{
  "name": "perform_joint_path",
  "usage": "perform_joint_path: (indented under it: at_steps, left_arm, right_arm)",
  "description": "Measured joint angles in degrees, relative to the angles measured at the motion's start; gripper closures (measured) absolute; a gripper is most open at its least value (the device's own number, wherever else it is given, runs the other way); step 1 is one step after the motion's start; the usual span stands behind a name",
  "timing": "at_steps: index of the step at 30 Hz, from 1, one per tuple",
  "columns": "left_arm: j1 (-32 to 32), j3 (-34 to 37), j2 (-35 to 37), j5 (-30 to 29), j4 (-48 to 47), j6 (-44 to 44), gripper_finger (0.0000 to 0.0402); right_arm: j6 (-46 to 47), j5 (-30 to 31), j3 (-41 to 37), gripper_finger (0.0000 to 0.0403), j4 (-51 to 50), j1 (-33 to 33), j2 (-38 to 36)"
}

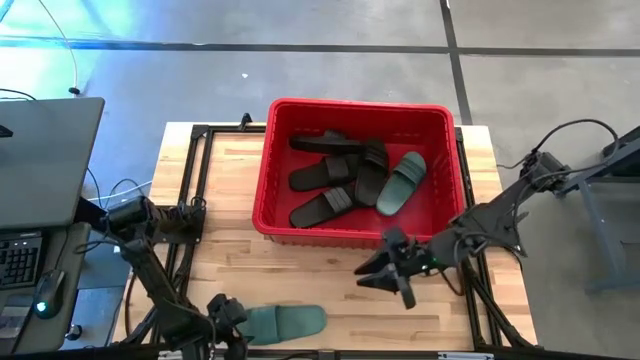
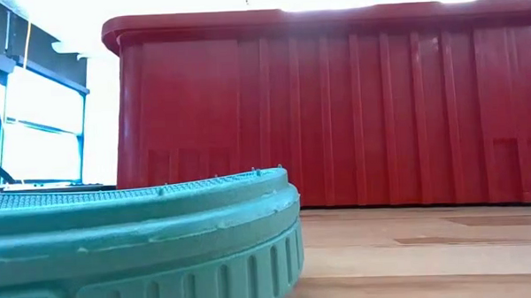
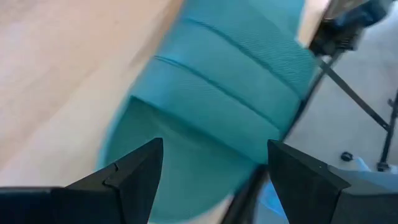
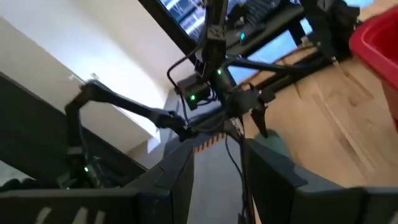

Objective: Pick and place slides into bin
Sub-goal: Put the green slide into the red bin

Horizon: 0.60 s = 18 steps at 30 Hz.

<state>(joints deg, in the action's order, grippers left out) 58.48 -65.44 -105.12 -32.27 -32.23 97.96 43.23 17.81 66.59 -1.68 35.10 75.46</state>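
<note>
One sage-green slide [image 1: 290, 322] lies flat on its sole at the table's near edge, its strap [image 3: 230, 93] facing up; its sole edge fills the lower left of the low view [image 2: 136, 242]. My left gripper [image 1: 232, 318] is open at the slide's left end, with one finger on each side of that end [image 3: 214, 149]. The red bin [image 1: 320, 235] stands at the table's far middle [image 2: 335, 111]. It holds several black slides [image 1: 325, 175] and one green slide [image 1: 400, 182]. My right gripper [image 1: 385, 272] is open and empty, just near of the bin's near wall.
A laptop [image 1: 40, 160] and a keyboard sit off the table's left edge. Black frame rails [image 1: 195, 190] run along the table's left and right sides. Bare wood [image 1: 300, 275] lies between the green slide and the bin.
</note>
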Motion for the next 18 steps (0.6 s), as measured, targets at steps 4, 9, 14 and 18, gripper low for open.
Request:
perform_joint_path:
  at_steps: [4,9,14,18]
  left_arm:
    - [0.1,2.4,0.0,-0.3,0.9,-0.1,0.0131]
    - [0.2,5.1,0.1,0.7,4.3,-0.2,0.0131]
    - [0.1,6.6,0.1,-4.7,9.8,-0.7,0.0131]
    - [0.0,6.7,0.1,-5.1,11.2,-1.5,0.0131]
  right_arm:
    - [0.3,-1.8,0.9,0.0274,-0.8,-0.3,1.6]
    - [1.2,-0.9,0.9,0.0274,-0.8,-0.3,1.4]
    - [1.3,-0.4,0.9,0.0274,-0.9,-0.6,1.3]
    - [1.3,-0.4,0.9,0.0274,-1.0,-1.3,1.3]
